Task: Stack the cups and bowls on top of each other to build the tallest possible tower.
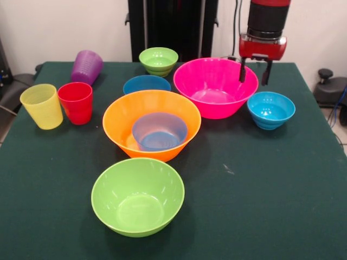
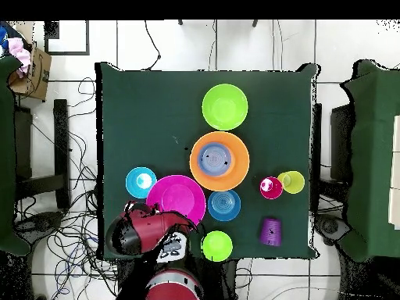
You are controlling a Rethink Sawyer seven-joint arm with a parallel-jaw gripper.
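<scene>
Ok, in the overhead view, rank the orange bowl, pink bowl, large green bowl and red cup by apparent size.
Orange bowl and pink bowl: about alike, no ranking.
Large green bowl.
Red cup, smallest.

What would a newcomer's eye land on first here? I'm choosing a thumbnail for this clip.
Most likely the orange bowl mid-table, with a blue bowl nested inside it, and the pink bowl just behind it. Next comes the red and black gripper, open, hanging over the pink bowl's rim. A large green bowl sits alone nearest the front camera.
</scene>
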